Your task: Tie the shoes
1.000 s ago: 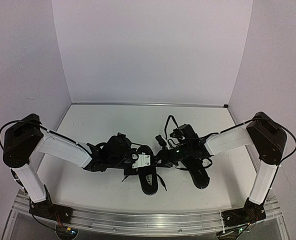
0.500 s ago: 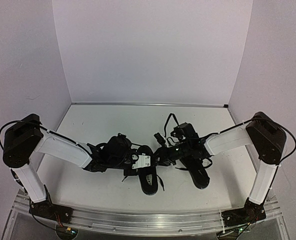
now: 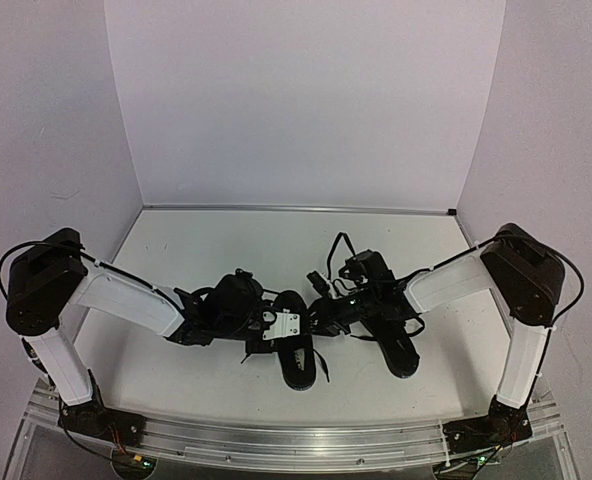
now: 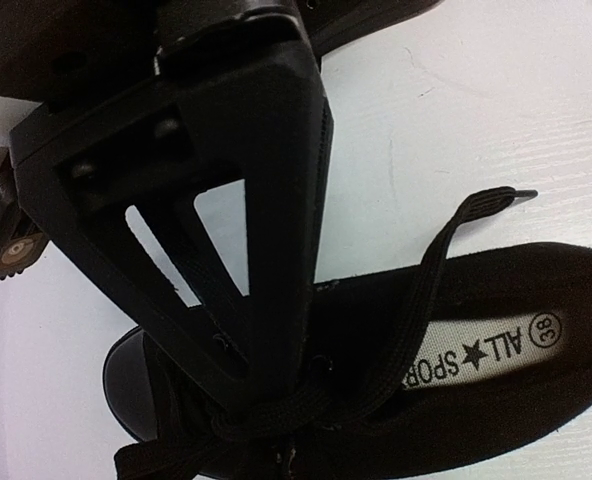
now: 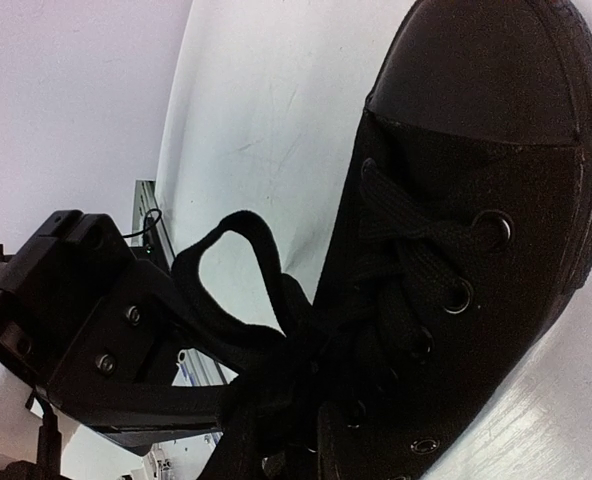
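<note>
A flat white bench (image 3: 226, 240) is lying under soft, even light, boxed in by three plain pale-lilac wall panels (image 3: 306, 100). A ribbed aluminium rail (image 3: 296, 442) is running along its near edge, a thin metal strip (image 3: 276, 208) along the back.

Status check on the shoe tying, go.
Left gripper shut at laces of labelled shoe. Right gripper unclear, beside loose lace loop. No finished bow seen.

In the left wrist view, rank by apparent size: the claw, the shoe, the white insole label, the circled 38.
Left claw and shoe: similar, claw magnified by nearness, so unranked.
White insole label.
Circled 38.
</note>
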